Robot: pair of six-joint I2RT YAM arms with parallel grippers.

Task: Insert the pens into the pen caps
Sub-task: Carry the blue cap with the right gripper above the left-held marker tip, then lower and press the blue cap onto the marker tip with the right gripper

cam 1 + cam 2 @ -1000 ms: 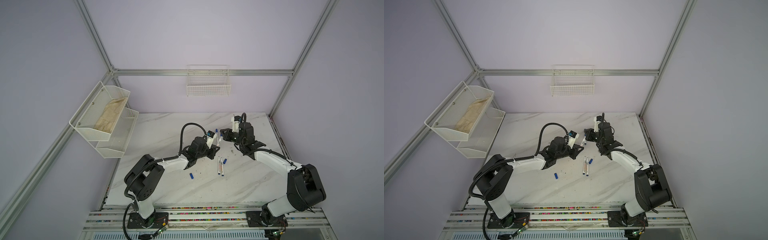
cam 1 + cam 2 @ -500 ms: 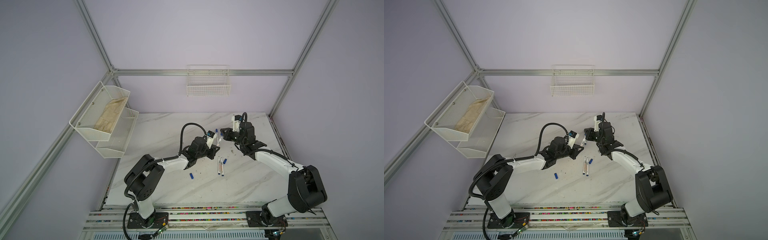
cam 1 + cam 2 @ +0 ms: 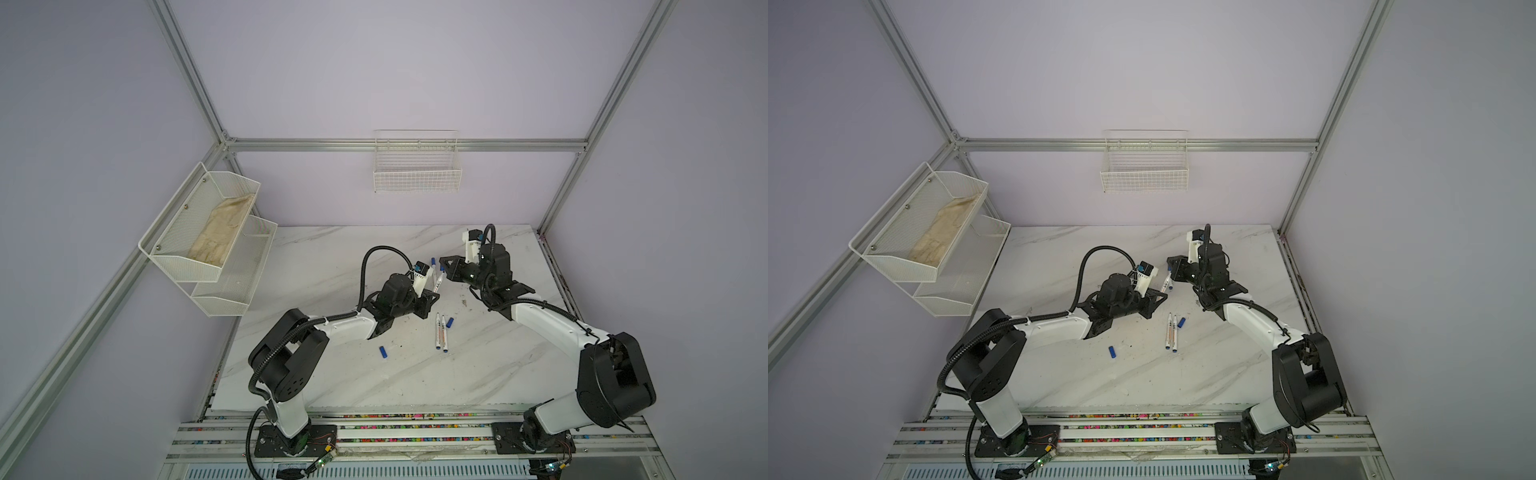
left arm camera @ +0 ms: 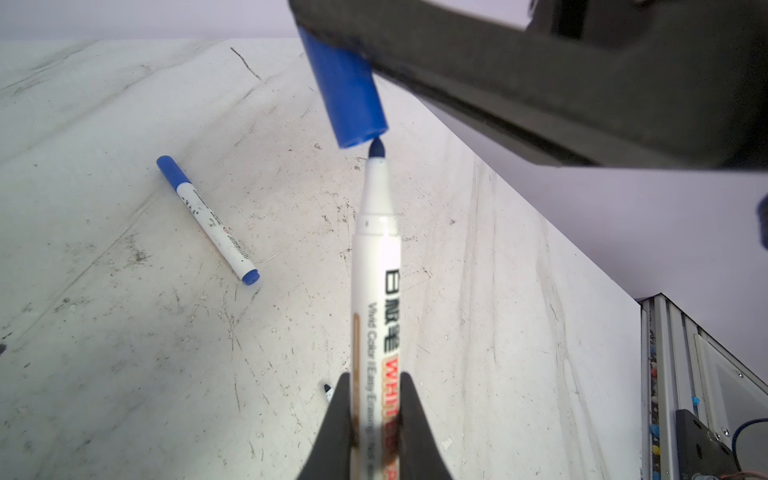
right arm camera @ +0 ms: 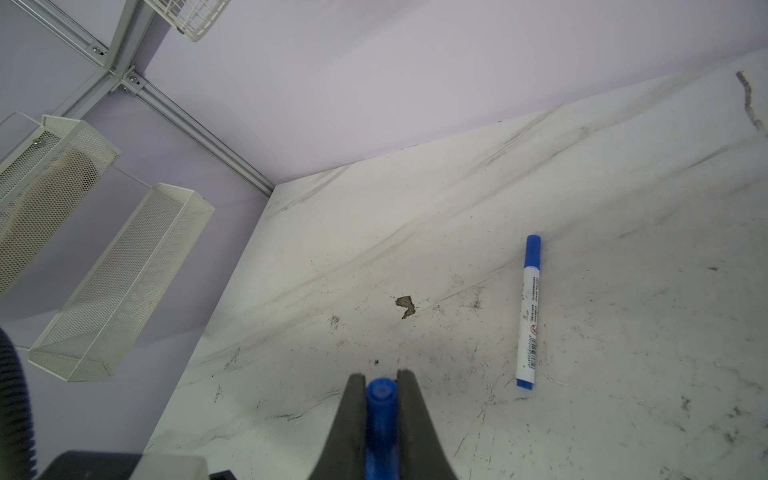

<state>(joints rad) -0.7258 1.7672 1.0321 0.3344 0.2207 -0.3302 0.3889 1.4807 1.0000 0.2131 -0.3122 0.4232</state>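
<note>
While left gripper (image 4: 375, 386) clamps pen (image 4: 376, 257), tip at mouth of cap (image 4: 349, 91), cap pinched in right gripper (image 5: 381, 380)

Lilac walls (image 3: 415, 62) and an aluminium frame (image 3: 299, 145) enclose a scuffed marble tabletop (image 3: 332, 257); a wire basket (image 3: 417, 179) hangs behind

Marble tabletop (image 3: 353, 386): white, grey veins, many dark scuffs. Small brownish chip (image 5: 406, 305) in its surface. On far wall, white wire basket (image 3: 417, 174) hangs from metal frame bar (image 3: 316, 145). On my left, two-tier mesh shelf (image 3: 174, 228) on wall, beige cloth (image 3: 220, 232) lying in upper tier. At near edge, metal rail (image 3: 415, 434) with coloured specks.
</note>
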